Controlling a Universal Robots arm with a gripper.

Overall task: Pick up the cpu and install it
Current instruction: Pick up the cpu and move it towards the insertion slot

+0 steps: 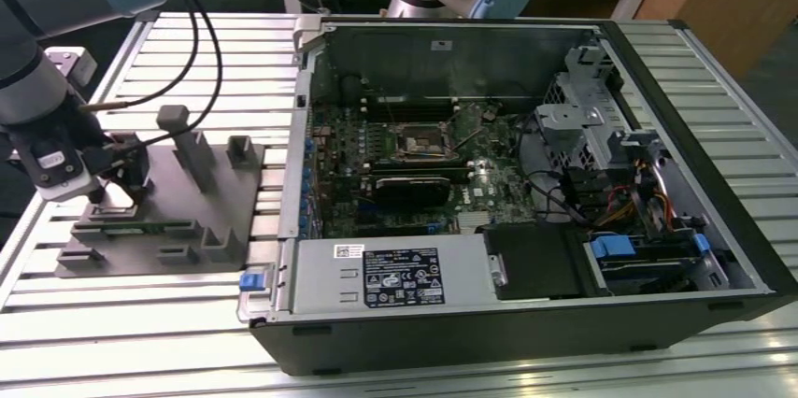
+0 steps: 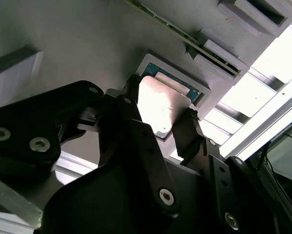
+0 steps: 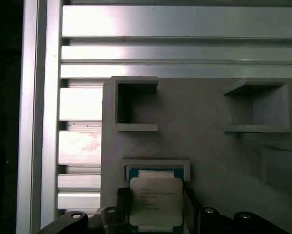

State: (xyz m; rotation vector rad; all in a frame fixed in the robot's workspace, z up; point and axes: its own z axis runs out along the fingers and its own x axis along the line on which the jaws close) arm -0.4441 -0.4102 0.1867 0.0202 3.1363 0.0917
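My claw (image 2: 159,100) pinches the cpu (image 3: 155,202) by two opposite edges, right at its shallow pocket (image 3: 155,163) in the grey holder (image 3: 209,107) on the desk (image 1: 163,323), well apart from the socket (image 1: 421,141) in the open computer case (image 1: 499,347). Whether the chip already sits clear of the pocket rim I cannot quite tell from either wrist view. To do this pick well, I judge the grip should bear only on the edges, square and even, and the lift should go straight up with the chip level, so no corner catches the rim.
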